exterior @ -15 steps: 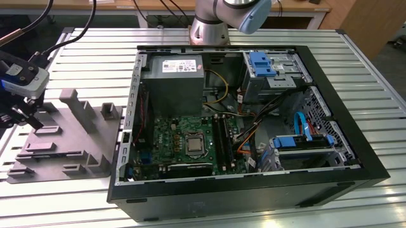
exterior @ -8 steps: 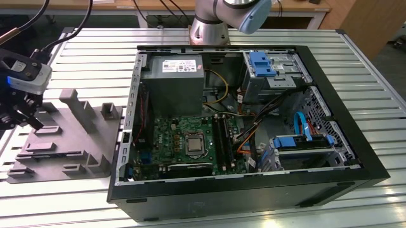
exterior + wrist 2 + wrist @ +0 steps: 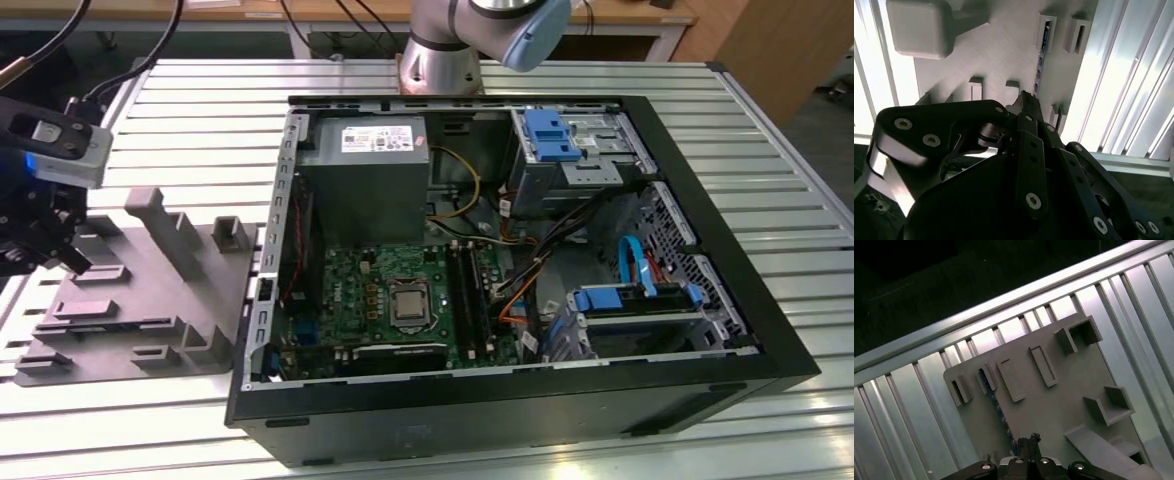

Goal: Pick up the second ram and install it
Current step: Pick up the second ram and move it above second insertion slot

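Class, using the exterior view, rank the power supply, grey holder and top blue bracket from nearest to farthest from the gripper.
1. Grey holder, right by the gripper, at the exterior view's left.
2. Power supply, upper left of the case.
3. Blue bracket, upper right of the case.

You have no text here that you can read. The one clear label is the pale sticker [image 3: 378, 139] on top of the grey power supply [image 3: 358, 190], inside the open computer case [image 3: 534, 425] in the exterior view. It carries dark print and a few small marks, but the lettering is too small to tell. In both wrist views the second ram [image 3: 999, 412] stands on edge in the grey holder [image 3: 1054, 410], so you meet only its thin blue edge, and nothing written on it can be made out.
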Robot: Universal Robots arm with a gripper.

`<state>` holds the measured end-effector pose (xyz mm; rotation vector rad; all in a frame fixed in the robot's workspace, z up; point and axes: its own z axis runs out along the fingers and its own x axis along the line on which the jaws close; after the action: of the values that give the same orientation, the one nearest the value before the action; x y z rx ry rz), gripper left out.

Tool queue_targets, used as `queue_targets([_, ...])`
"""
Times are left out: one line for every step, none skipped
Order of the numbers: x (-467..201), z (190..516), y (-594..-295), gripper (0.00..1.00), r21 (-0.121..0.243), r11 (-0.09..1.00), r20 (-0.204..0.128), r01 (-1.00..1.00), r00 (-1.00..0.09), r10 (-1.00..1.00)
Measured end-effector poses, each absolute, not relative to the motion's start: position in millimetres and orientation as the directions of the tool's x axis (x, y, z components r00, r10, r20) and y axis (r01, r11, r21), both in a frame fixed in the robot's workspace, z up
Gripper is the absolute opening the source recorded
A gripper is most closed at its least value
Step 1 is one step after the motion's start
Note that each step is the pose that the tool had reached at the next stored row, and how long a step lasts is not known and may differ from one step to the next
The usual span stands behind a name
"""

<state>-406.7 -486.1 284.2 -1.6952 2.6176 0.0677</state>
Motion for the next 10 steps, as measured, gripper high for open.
queue_targets([-406.7, 284.0, -486.1, 0.11, 0.024, 0.392, -0.042, -0.920, -0.393, -0.919])
queue_targets([-406.7, 283.8, -486.1, 0.11, 0.024, 0.375, -0.041, -0.927, -0.376, -0.926])
queue_targets([-406.7, 283.6, -486.1, 0.11, 0.024, 0.358, -0.041, -0.934, -0.358, -0.933])
queue_targets([-406.7, 283.4, -486.1, 0.11, 0.024, 0.341, -0.041, -0.940, -0.342, -0.939])
queue_targets([-406.7, 283.2, -486.1, 0.11, 0.024, 0.324, -0.041, -0.946, -0.325, -0.945])
queue_targets([-406.7, 283.0, -486.1, 0.11, 0.024, 0.310, -0.040, -0.950, -0.311, -0.950])
queue_targets([-406.7, 283.0, -486.2, 0.11, 0.024, 0.307, -0.039, -0.951, -0.307, -0.951])
queue_targets([-406.6, 282.8, -486.2, 0.11, 0.023, 0.305, -0.037, -0.952, -0.306, -0.951])
queue_targets([-406.6, 282.7, -486.2, 0.11, 0.023, 0.301, -0.036, -0.953, -0.301, -0.953])
queue_targets([-406.6, 282.4, -486.2, 0.11, 0.023, 0.287, -0.036, -0.958, -0.288, -0.957])
